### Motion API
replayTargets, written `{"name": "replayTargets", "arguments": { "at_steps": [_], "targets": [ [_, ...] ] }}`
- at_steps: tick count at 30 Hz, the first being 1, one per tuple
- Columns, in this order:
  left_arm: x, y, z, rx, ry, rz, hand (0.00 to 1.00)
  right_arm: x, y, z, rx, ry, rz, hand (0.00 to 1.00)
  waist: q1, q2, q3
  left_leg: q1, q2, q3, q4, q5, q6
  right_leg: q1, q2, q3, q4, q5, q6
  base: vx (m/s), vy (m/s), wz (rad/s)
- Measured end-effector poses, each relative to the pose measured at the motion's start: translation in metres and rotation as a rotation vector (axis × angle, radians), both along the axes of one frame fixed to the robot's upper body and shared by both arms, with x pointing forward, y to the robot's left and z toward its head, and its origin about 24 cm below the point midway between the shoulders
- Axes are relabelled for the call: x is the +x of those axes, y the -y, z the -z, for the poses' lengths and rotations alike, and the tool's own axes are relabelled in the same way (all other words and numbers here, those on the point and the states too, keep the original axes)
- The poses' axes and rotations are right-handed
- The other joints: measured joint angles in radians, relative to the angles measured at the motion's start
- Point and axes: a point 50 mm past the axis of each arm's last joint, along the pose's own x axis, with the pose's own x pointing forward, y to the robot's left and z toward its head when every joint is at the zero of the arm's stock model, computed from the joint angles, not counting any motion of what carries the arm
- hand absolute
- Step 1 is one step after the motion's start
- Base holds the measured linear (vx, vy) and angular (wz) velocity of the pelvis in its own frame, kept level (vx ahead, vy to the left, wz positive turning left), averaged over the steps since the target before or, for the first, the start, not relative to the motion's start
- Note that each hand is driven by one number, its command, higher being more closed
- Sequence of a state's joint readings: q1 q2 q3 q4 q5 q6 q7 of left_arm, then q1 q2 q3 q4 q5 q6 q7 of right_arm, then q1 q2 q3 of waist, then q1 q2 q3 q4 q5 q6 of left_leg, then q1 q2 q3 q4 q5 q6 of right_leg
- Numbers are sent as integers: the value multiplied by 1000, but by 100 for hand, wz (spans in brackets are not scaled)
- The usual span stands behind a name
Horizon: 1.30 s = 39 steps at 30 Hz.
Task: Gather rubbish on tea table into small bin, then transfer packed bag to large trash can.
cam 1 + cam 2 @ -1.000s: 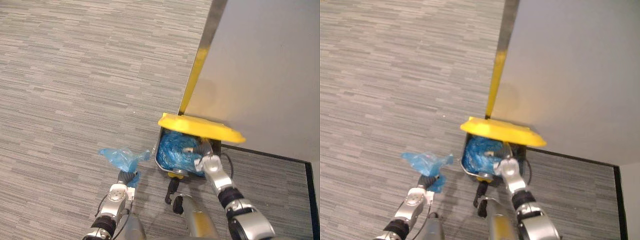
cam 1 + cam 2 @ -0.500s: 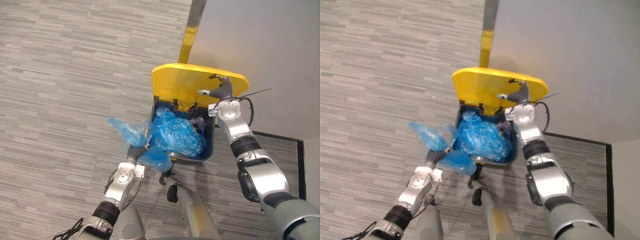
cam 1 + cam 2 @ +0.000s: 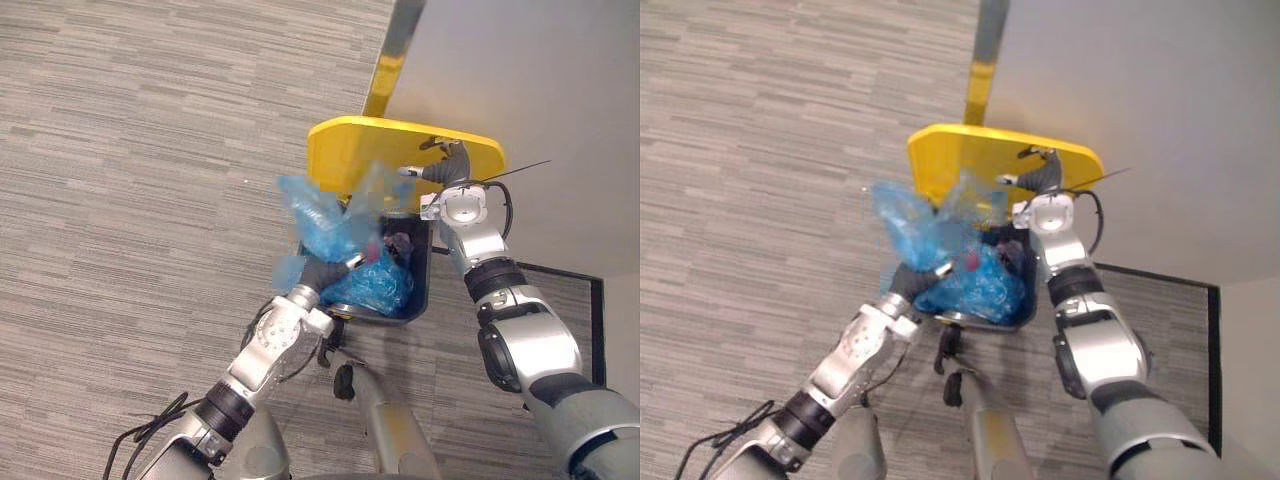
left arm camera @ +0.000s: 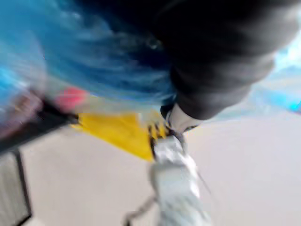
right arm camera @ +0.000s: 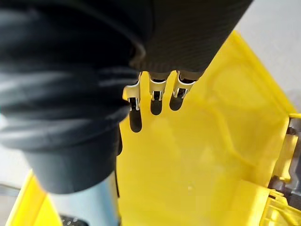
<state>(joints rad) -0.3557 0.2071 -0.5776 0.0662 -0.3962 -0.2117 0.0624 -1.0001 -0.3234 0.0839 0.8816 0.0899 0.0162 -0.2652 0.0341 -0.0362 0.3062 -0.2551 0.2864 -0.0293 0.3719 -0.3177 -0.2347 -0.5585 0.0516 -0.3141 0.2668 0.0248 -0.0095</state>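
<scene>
Left eye view is showing you a grey striped carpet floor (image 3: 120,150) meeting a pale wall (image 3: 540,80), with the large trash can (image 3: 425,295) standing against it. Your right hand (image 3: 452,188) is propping the yellow lid (image 3: 350,150) up, its fingers (image 5: 157,89) looking straight and pressing on the lid's inner face. Your left hand (image 3: 325,272) is gripping the blue bag (image 3: 315,220) by its lower end, fingers curled round it. The bag is rising from that hand, its long axis running toward the lid, over the can's left rim and blue liner (image 3: 380,285).
</scene>
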Motion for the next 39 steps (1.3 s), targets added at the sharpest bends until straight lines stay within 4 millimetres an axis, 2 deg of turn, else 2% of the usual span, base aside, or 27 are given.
{"name": "replayTargets", "arguments": {
  "at_steps": [3,5,9,13,17,22,24,28,31,32,35,39],
  "targets": [
    [0,7,-12,-31,40,16,100,0,-1,-2,1,4,-4,0,1,0,0,12,1,14,-2,1,-7,0,0,4,11,-1,-5,67,24,-10],
    [3,12,-24,-46,79,10,100,1,-2,-4,-1,8,-13,0,-3,0,0,13,0,25,-2,1,-7,-1,0,7,12,11,-21,61,40,-7],
    [9,11,-33,-39,117,-34,100,1,-5,-5,-6,12,-20,0,-4,0,0,13,-2,40,-2,-1,-10,-8,0,22,12,2,-9,19,30,-6],
    [31,1,-23,45,91,-133,100,-1,-15,-22,-30,81,-62,0,-10,-5,3,-32,-6,51,15,-5,-8,-56,1,36,14,4,-9,-13,-3,-11],
    [53,2,-19,169,68,-187,100,-5,-24,-37,-42,150,-96,0,-25,-13,47,-69,9,47,56,-13,-26,-81,5,24,29,5,-11,-8,-13,-3],
    [65,10,-16,283,69,-198,100,-11,-39,-55,-68,231,-151,0,-28,-19,61,-164,27,56,160,-47,-42,-163,5,18,75,3,-20,-12,-19,-11],
    [73,12,-8,366,49,-213,100,-13,-48,-58,-76,255,-177,0,-30,-18,70,-200,38,65,220,-70,-43,-193,1,15,113,-10,-39,-32,-15,-4],
    [79,11,1,455,31,-233,100,-16,-60,-63,-81,288,-208,0,-33,-20,81,-264,46,66,277,-94,-34,-234,-5,15,132,-11,-41,-71,-11,-3],
    [83,3,12,538,5,-268,100,-19,-80,-70,-68,321,-264,0,-32,-21,82,-308,52,88,311,-102,-30,-280,-11,13,134,-8,-42,-53,-1,-17],
    [84,2,14,550,3,-274,0,-19,-83,-71,-72,323,-271,0,-31,-21,82,-313,53,91,313,-104,-30,-284,-12,12,134,-6,-42,-18,10,-26],
    [89,-9,27,620,-61,-338,0,-21,-94,-72,-77,329,-300,0,-38,-21,82,-321,58,111,313,-111,-28,-298,-13,9,136,5,-40,18,17,-15],
    [94,-17,23,604,-77,-434,0,-21,-96,-80,-77,348,-307,0,-45,-21,82,-318,61,117,309,-113,-27,-298,-14,6,138,4,-43,16,5,-2]
  ]
}}
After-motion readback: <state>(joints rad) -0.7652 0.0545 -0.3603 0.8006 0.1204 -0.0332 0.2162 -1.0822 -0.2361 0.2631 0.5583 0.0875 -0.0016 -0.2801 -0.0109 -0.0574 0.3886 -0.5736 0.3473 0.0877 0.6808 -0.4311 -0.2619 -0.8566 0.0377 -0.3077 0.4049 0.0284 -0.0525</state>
